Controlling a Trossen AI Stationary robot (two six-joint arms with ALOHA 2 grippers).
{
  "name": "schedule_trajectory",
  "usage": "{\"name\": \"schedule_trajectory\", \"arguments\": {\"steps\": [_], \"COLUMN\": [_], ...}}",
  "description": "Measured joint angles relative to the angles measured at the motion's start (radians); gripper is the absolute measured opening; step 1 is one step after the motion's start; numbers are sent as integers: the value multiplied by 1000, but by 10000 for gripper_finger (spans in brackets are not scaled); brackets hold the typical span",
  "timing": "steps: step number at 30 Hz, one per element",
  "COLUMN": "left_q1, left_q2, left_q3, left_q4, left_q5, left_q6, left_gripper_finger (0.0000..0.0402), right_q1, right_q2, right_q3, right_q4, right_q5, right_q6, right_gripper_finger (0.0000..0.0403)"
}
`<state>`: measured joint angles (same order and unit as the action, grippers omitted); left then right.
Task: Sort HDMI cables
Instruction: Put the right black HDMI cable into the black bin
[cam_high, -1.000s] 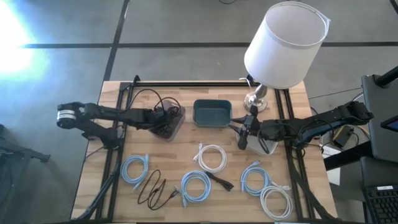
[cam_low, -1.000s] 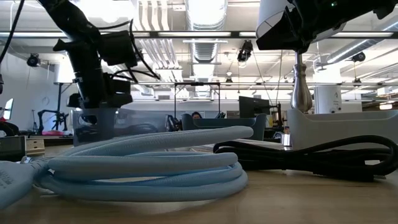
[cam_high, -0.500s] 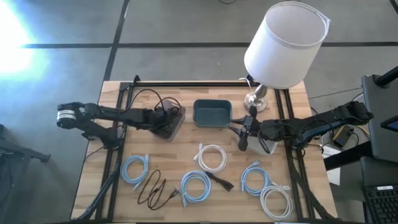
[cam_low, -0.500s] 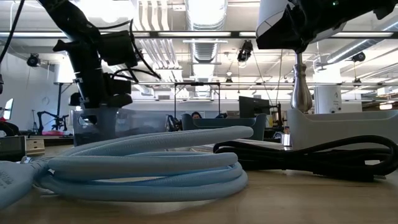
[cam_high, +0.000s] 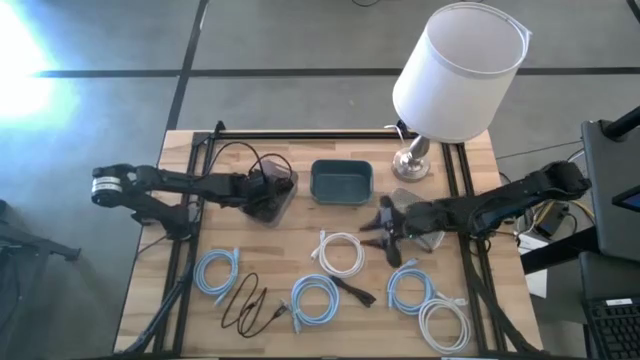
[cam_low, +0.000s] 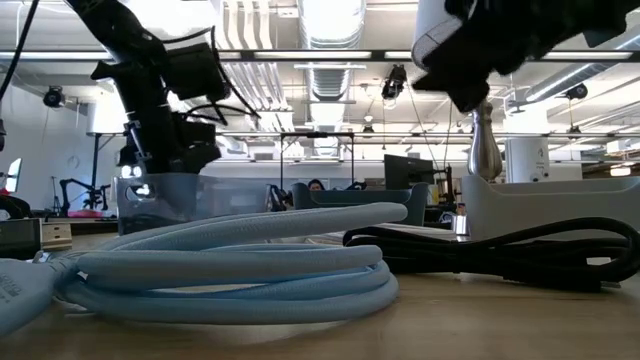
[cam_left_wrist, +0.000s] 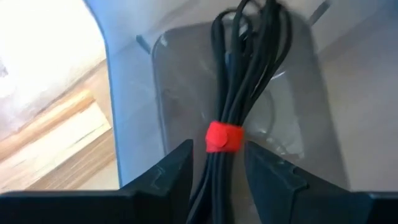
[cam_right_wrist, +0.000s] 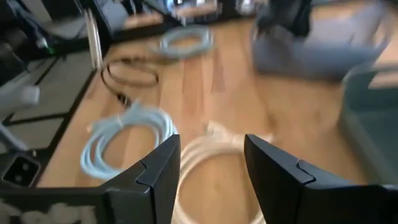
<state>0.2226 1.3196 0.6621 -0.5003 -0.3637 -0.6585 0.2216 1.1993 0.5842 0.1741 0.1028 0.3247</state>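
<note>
Since a second earlier, the right hand (cam_high: 388, 232) had swung out over the white coil (cam_high: 341, 251), fingers spread. The left hand (cam_left_wrist: 216, 163) stood open around a black bundle (cam_left_wrist: 242, 74) in the clear bin (cam_high: 272, 196) — best lifted straight up, unsnagged.

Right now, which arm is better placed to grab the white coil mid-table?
Right. The right gripper hangs open just beside the white coil, facing it. The left gripper is over the clear bin, open around a black cable bundle.

Two dark jointed arms, black wiring, silver-ringed left arm joint (cam_high: 104, 187)
</note>
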Motion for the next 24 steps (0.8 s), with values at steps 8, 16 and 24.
{"name": "schedule_trajectory", "arguments": {"steps": [8,16,24], "left_q1": [-1,-8,-11], "left_q2": [-14,-15,-15], "left_q3": [87,143,136], "left_q4": [-1,8,8], "left_q5": [65,188,189], "left_q6": [48,87,92], "left_gripper_finger": [145,145,145], "right_q1": [71,137,183], "right_q2": [183,336,495], "right_q3": [0,39,140], "right_q4": [3,11,17], "right_q5": [-98,-208,-292], "right_q6": [72,158,244], "right_gripper_finger": [175,173,171]}}
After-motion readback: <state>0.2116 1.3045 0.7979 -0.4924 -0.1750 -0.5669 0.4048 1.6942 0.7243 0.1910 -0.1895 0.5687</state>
